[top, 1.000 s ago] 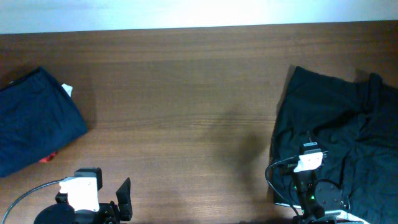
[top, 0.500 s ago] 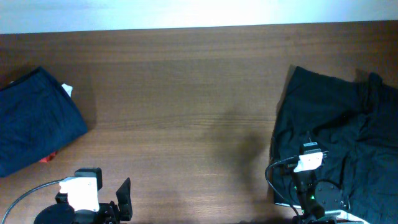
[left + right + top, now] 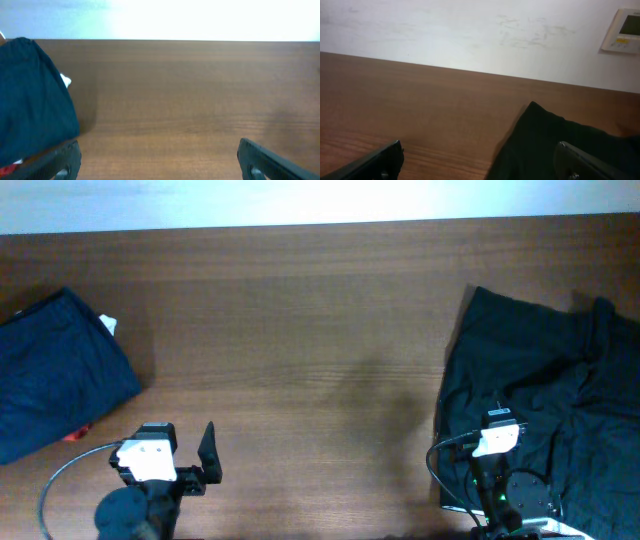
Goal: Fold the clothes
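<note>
I watch the left gripper (image 3: 159,150) hang over the near-left part of the table (image 3: 300,330), its jaws spread wide with only wood showing between them and nothing in its grasp. The navy shorts (image 3: 55,370) lie as a compact, slanted bundle at the table's left edge, to the far left of that gripper and apart from it. A white tag (image 3: 108,325) shows at their far-right corner and a red scrap (image 3: 75,434), too small for me to identify, at their near edge. On the right side the black shorts (image 3: 540,390) sprawl rumpled and run out of the overhead view to the right. The right arm sits over their near-left portion. From the right wrist camera I see the right gripper (image 3: 480,150) equally wide open and holding nothing. A corner of the black cloth points toward the far edge, just ahead and to the right between its fingers. Whether those fingers touch the fabric I cannot tell. Behind the table stands a pale wall (image 3: 445,30) with a small panel (image 3: 622,31) at upper right.
</note>
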